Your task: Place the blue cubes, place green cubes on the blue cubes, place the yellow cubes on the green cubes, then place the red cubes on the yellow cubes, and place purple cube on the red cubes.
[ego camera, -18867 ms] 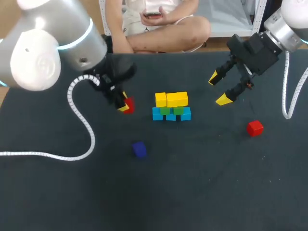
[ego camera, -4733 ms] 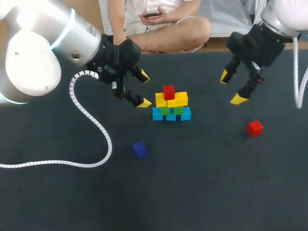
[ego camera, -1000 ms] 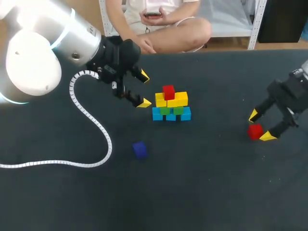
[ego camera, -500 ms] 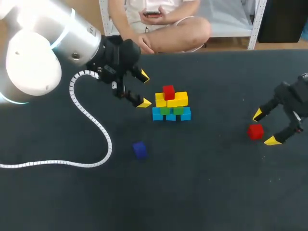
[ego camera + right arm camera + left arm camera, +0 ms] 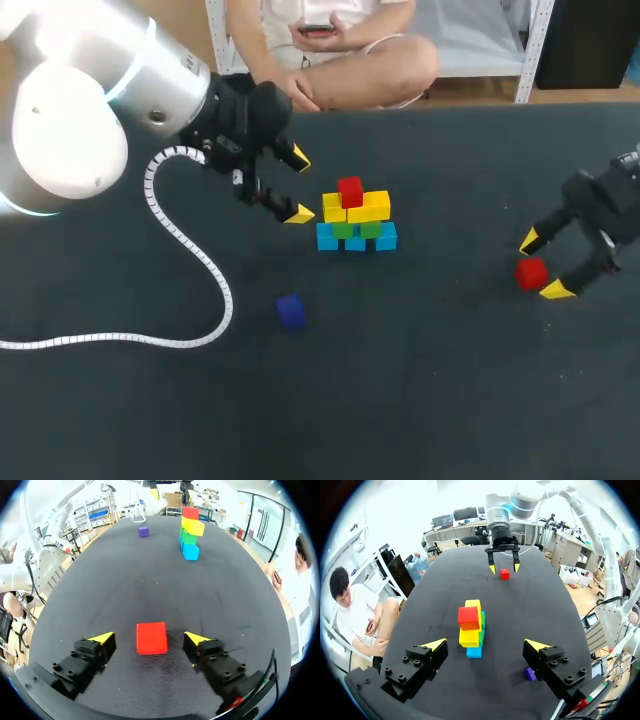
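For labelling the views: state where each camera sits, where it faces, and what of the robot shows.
Head view: above and behind, looking down on the dark table; both arms, left pincer and right pincer, show.
Left wrist view: on the left arm, facing the stepped stack of coloured cubes and the right arm beyond; own open pincer shows.
Right wrist view: on the right arm, facing the loose red cube between its own open fingers.
Both wrist views share the stack and small purple cube.
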Robot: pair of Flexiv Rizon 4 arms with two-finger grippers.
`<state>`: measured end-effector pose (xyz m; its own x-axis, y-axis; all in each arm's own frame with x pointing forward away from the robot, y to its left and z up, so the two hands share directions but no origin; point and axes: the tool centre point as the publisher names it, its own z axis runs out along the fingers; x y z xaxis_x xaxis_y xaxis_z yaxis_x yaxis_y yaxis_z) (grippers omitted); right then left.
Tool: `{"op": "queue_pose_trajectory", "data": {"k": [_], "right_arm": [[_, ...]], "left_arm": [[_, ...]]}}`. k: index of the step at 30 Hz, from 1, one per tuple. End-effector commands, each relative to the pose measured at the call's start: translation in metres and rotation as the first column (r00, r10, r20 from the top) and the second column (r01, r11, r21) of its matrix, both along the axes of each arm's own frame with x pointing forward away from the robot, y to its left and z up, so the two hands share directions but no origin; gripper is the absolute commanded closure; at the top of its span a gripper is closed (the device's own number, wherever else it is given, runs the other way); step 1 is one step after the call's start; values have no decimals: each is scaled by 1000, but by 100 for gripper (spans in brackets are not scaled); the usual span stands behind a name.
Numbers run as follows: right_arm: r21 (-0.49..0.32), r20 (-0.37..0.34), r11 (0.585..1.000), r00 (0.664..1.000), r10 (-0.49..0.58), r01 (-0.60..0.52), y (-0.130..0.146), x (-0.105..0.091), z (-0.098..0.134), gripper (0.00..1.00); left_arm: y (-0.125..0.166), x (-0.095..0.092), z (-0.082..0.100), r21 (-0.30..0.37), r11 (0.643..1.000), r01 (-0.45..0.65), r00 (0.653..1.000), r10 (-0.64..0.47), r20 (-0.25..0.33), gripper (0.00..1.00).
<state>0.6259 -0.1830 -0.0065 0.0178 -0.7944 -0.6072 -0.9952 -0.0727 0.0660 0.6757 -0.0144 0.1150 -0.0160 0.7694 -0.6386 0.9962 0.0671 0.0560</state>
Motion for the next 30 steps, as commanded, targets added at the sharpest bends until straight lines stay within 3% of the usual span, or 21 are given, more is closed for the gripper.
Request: {"op": "queue_pose_trajectory", "data": {"k": [1, 4, 10, 13, 19, 30], "right_arm": [[0, 2, 1000, 1000, -4, 4, -1, 1, 0, 60], [-3, 4, 1000, 1000, -8, 8, -1, 1, 0, 72], [-5, 3, 1000, 1000, -13, 13, -1, 0, -2, 85], [-5, 10, 1000, 1000, -23, 23, 0, -1, -2, 100], [-20, 7, 998, 998, -61, 61, 8, -2, 8, 100], [-32, -34, 990, 990, -136, 135, 45, 4, 60, 100]], "left_arm": [[1, 1, 0, -2, 1000, 3, 1000, -3, 0, 0], [1, 1, 0, -2, 1000, 3, 1000, -3, 0, 0], [1, 1, 0, -2, 1000, 3, 1000, -3, 0, 0], [1, 1, 0, -2, 1000, 3, 1000, -3, 0, 0], [1, 1, 0, -2, 1000, 3, 1000, -3, 0, 0], [1, 1, 0, -2, 1000, 3, 1000, -3, 0, 0]]}}
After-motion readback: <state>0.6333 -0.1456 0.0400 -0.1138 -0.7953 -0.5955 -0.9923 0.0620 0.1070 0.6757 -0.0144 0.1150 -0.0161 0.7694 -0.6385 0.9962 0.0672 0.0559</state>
